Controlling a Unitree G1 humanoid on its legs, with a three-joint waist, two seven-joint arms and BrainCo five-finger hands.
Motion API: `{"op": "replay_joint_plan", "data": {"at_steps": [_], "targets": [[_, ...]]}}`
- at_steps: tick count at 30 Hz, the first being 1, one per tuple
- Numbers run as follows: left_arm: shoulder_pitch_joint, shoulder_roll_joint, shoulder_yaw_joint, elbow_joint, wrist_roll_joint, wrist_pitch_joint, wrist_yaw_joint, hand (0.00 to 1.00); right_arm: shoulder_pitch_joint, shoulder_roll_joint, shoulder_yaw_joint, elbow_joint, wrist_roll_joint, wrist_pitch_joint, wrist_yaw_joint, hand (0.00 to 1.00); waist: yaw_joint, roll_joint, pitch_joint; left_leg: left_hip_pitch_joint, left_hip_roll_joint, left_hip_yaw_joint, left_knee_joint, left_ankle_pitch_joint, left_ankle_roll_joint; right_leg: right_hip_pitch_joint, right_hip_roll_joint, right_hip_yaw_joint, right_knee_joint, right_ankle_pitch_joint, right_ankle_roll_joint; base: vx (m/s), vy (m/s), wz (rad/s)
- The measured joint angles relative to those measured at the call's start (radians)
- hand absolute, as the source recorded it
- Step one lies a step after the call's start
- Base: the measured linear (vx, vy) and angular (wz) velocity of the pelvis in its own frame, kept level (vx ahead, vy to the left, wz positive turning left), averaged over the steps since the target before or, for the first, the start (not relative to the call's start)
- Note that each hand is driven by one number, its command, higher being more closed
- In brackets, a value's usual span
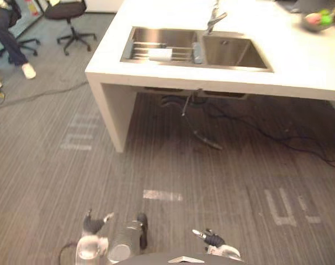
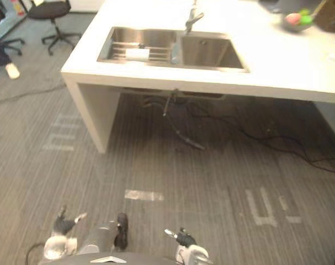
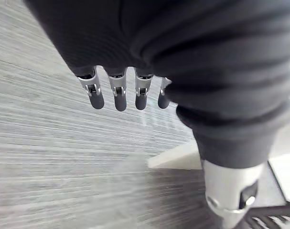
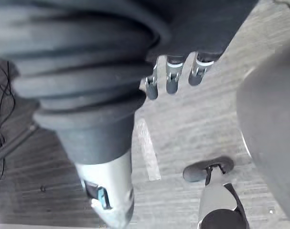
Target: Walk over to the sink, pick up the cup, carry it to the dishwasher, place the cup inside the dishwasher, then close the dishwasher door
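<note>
Standing well back from sink (image 1: 228, 52). Cup (image 1: 160, 54) lies on its side on rack (image 1: 138, 53) in the left basin, long axis crosswise, far ahead, roughly between the hands. Left hand (image 1: 92, 223) and right hand (image 1: 213, 239) hang low, fingers relaxed, empty.

Silver fingers (image 3: 141, 95), dark tips — the left hand (image 3: 118, 93) and right hand (image 4: 172, 78) alike — each with a dark ribbed cover.

Grey striped carpet floor (image 1: 228, 171) marked with pale tape strips (image 1: 163, 195), white counter island (image 1: 299, 77) with steel double sink (image 1: 233, 52) ahead, black office chair (image 1: 68, 11) beyond, cables (image 1: 206, 142) trailing underneath.
</note>
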Motion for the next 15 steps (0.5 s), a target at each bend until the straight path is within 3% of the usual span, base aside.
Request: {"op": "replay_joint_plan", "data": {"at_steps": [2, 3, 4, 5, 6, 7, 8, 10, 13, 14, 15], "targets": [[-0.012, -0.006, -0.102, -0.151, 0.039, 0.007, -0.006, 0.0, 0.006, 0.002, -0.003, -0.035, -0.002, 0.027, -0.006, 0.0, 0.001, -0.005, -0.001, 0.04, -0.024, 0.006, 0.047, -0.077, 0.031, -0.095, -0.052, 0.0, 0.33, 0.051, 0.082, 0.44, 0.179, 0.11], [-0.015, -0.009, -0.129, -0.226, 0.052, 0.013, -0.01, 0.0, 0.006, 0.004, -0.001, -0.042, -0.003, 0.038, -0.014, 0.0, 0.002, -0.011, -0.005, 0.069, -0.033, 0.011, 0.056, -0.108, 0.036, -0.142, -0.08, -0.005, 0.503, 0.116, 0.103, 0.43, 0.14, -0.25], [-0.017, -0.01, -0.148, -0.329, 0.069, 0.019, -0.018, 0.0, 0.009, 0.002, 0.002, -0.062, -0.009, 0.05, -0.031, 0.0, 0.004, -0.016, -0.009, 0.119, -0.038, 0.021, 0.055, -0.141, 0.038, -0.209, -0.133, -0.049, 0.728, 0.183, 0.095, 0.41, 0.122, -0.38], [-0.019, -0.01, -0.152, -0.401, 0.079, 0.02, -0.029, 0.0, 0.016, -0.004, 0.0, -0.078, -0.026, 0.05, -0.044, 0.0, 0.001, -0.014, -0.011, 0.154, -0.042, 0.024, 0.048, -0.152, 0.037, -0.248, -0.186, -0.112, 0.865, 0.196, 0.038, 0.48, 0.14, -0.43], [-0.04, -0.009, -0.164, -0.489, 0.1, 0.02, -0.031, 0.0, 0.022, -0.023, -0.002, -0.107, -0.03, 0.052, -0.045, 0.0, -0.006, -0.009, -0.012, 0.223, -0.041, 0.025, 0.008, -0.161, 0.033, -0.306, -0.247, -0.195, 0.995, 0.164, -0.058, 0.37, 0.11, -0.27], [-0.047, -0.006, -0.166, -0.504, 0.105, 0.02, -0.031, 0.0, 0.025, -0.023, -0.002, -0.108, -0.03, 0.05, -0.045, 0.0, -0.006, -0.006, -0.012, 0.237, -0.04, 0.025, -0.005, -0.161, 0.032, -0.321, -0.25, -0.203, 1.004, 0.156, -0.064, 0.35, 0.07, -0.15], [-0.074, 0.004, -0.17, -0.554, 0.115, 0.021, -0.03, 0.0, 0.026, -0.027, -0.003, -0.121, -0.028, 0.046, -0.045, 0.0, -0.013, -0.004, -0.014, 0.285, -0.031, 0.024, -0.045, -0.157, 0.026, -0.374, -0.246, -0.227, 0.993, 0.13, -0.079, 0.33, 0.009, 0.03], [-0.125, 0.002, -0.169, -0.604, 0.126, 0.031, -0.027, 0.0, 0.02, -0.033, -0.003, -0.139, -0.013, 0.046, -0.046, 0.0, -0.023, 0.004, -0.01, 0.352, -0.015, 0.021, -0.096, -0.155, 0.017, -0.441, -0.234, -0.262, 0.878, 0.098, -0.064, 0.34, -0.051, 0.06], [-0.182, 0.002, -0.168, -0.65, 0.14, 0.044, -0.026, 0.0, 0.005, -0.034, 0.001, -0.152, 0.021, 0.038, -0.063, 0.0, -0.042, 0.047, -0.009, 0.442, 0.058, -0.006, -0.15, -0.163, -0.032, -0.496, -0.141, -0.308, 0.487, 0.066, -0.042, 0.37, -0.15, 0.14], [-0.198, 0.005, -0.169, -0.665, 0.144, 0.05, -0.026, 0.0, 0.001, -0.028, 0.008, -0.153, 0.017, 0.046, -0.055, 0.0, -0.048, 0.059, -0.012, 0.459, 0.09, -0.015, -0.15, -0.166, -0.055, -0.492, -0.068, -0.271, 0.221, 0.118, -0.007, 0.34, -0.18, 0.24], [-0.213, 0.011, -0.171, -0.676, 0.144, 0.053, -0.022, 0.0, 0.002, -0.015, 0.025, -0.156, 0.015, 0.052, -0.051, 0.0, -0.052, 0.056, -0.014, 0.473, 0.104, -0.029, -0.14, -0.176, -0.08, -0.474, -0.018, -0.177, -0.031, 0.219, 0.019, 0.42, -0.256, 0.3]]}}
